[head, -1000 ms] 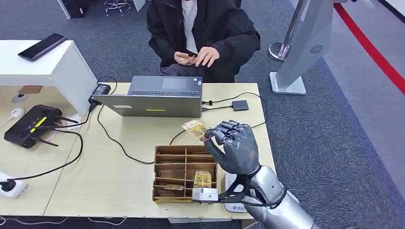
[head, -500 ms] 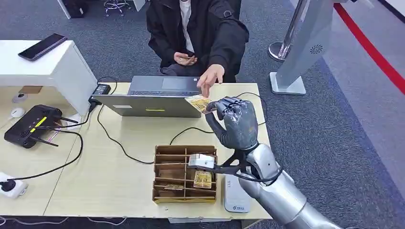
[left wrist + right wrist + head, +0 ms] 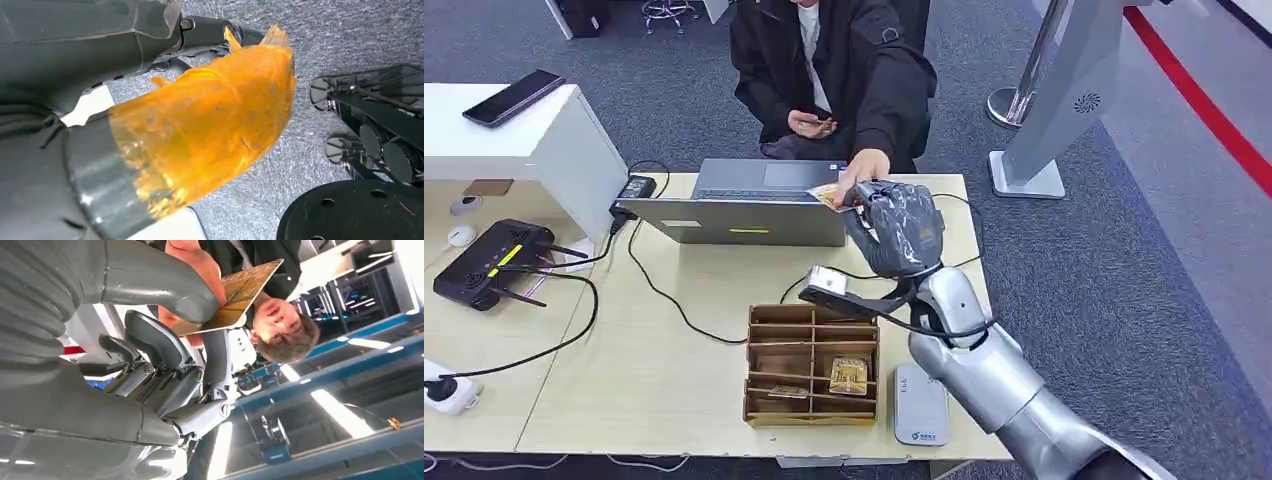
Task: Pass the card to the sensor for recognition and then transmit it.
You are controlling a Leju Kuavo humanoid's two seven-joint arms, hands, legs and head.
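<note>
A gold patterned card [image 3: 827, 195] is pinched in my right hand [image 3: 894, 228], held out over the table's far edge by the laptop. In the right wrist view my thumb [image 3: 155, 285] presses the card [image 3: 242, 290] against the darker fingers. A seated person in a black jacket reaches across, and their hand [image 3: 865, 165] touches the card's far side, with fingers [image 3: 197, 262] on it beside my thumb. The white card sensor [image 3: 921, 405] lies at the table's front edge, behind my arm. My left hand [image 3: 90, 45] hangs over grey carpet, and how its fingers lie is unclear.
A wooden divider box [image 3: 769, 345] with cards [image 3: 849, 375] sits at the front. An open laptop [image 3: 754, 200], cables, a small dark hub [image 3: 927, 221] and a black router [image 3: 494, 262] are on the table [image 3: 664, 360]. A grey stand base [image 3: 1026, 175] is on the floor at right.
My right hand has carried the card away from the box toward the person. The person's hand has reached forward and now touches the card.
</note>
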